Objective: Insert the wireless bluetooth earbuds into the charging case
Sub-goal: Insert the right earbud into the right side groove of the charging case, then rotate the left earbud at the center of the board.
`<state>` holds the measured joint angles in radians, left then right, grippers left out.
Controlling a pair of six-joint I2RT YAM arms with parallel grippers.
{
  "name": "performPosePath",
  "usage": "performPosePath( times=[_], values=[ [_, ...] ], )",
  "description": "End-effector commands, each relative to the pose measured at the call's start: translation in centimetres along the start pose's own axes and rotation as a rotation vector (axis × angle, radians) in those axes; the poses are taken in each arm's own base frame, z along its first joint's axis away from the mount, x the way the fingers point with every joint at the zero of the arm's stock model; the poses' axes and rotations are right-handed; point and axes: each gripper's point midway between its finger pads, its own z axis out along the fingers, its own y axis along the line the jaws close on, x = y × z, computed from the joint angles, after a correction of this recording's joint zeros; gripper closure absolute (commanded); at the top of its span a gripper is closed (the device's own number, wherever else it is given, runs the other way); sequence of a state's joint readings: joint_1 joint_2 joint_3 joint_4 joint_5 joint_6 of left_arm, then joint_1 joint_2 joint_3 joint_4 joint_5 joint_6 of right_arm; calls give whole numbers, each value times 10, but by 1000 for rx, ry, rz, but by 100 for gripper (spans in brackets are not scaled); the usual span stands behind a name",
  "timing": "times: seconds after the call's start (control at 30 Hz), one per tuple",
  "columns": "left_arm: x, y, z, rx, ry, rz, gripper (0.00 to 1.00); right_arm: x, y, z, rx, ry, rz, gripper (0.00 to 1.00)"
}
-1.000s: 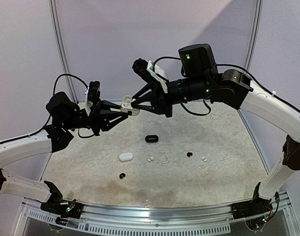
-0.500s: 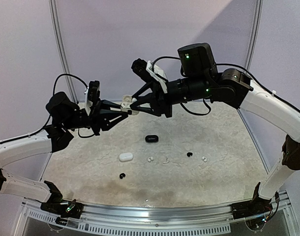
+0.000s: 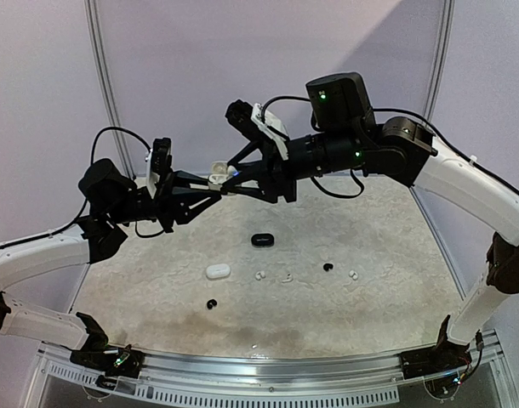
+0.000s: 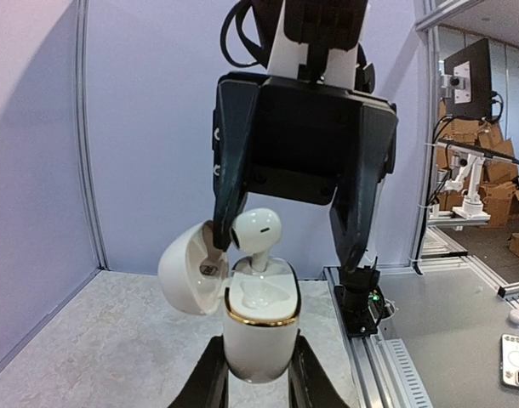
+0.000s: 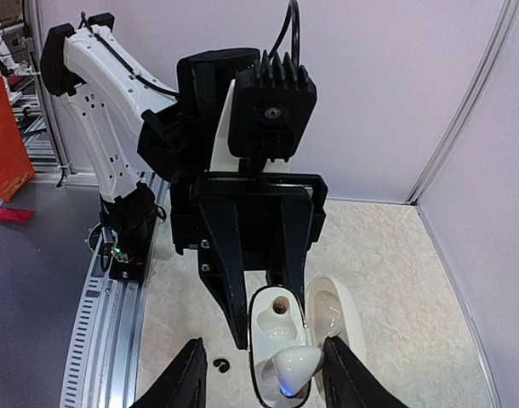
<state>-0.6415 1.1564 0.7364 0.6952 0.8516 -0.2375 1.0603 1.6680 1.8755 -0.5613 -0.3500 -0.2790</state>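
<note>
My left gripper [image 4: 258, 361] is shut on an open white charging case [image 4: 259, 319] with a gold rim, held upright high above the table, lid [image 4: 190, 270] swung aside. A white earbud [image 4: 257, 234] stands with its stem in one slot of the case; the other slot is empty. My right gripper [image 4: 289, 251] faces it with jaws spread. One finger [image 4: 228, 200] touches the bud, the other stands apart. In the right wrist view the bud [image 5: 295, 367] glows blue at its foot, between my right gripper [image 5: 264, 344] fingers. Both grippers meet in the top view [image 3: 221, 180].
On the table lie a black case [image 3: 261, 240], a shut white case [image 3: 218, 271], three loose white earbuds [image 3: 259, 275] [image 3: 287, 276] [image 3: 353, 274] and two black earbuds [image 3: 327, 267] [image 3: 212, 303]. Wall panels close the back and sides.
My right gripper's jaws have spread apart round the earbud. Both grippers and the case have stayed in place.
</note>
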Motion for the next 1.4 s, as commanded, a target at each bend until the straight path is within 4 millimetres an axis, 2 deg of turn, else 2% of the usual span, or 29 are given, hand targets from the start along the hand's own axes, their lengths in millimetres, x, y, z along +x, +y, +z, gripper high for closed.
performPosePath(
  times=[0.0,0.23,0.33,0.57,0.77,0.87,0.97,1.0,1.07,1.1,1.17,1.23,1.37],
  values=[
    [-11,-9,0,27,-32,29,100,9,-3,10,6,37,2,52],
    [-10,-9,0,22,-31,-3,100,12,-4,12,6,52,2,49],
    [-8,-7,0,16,-27,-14,100,6,-4,10,8,32,-3,49],
    [4,4,-2,-49,-7,-84,100,-31,7,-4,-54,-108,-13,49],
    [10,10,-7,-102,-7,-129,100,-70,6,-30,-30,-258,2,47],
    [14,15,-9,-136,-7,-146,100,-87,-8,-42,8,-322,74,47],
    [16,22,-13,-189,-12,-162,100,-90,-48,-59,142,-359,260,47],
    [17,25,-14,-211,-16,-168,100,-84,-65,-65,228,-349,316,47],
    [20,33,-20,-271,-24,-179,100,-55,-103,-75,452,-287,447,47],
    [20,37,-23,-306,-30,-176,100,-34,-123,-83,595,-242,510,47],
    [23,46,-30,-379,-33,-162,100,26,-145,-94,833,-71,625,49],
    [30,53,-38,-446,-18,-124,100,75,-152,-93,958,82,690,49],
    [39,62,-51,-538,18,-62,100,144,-151,-79,1047,256,849,49]
  ],
)
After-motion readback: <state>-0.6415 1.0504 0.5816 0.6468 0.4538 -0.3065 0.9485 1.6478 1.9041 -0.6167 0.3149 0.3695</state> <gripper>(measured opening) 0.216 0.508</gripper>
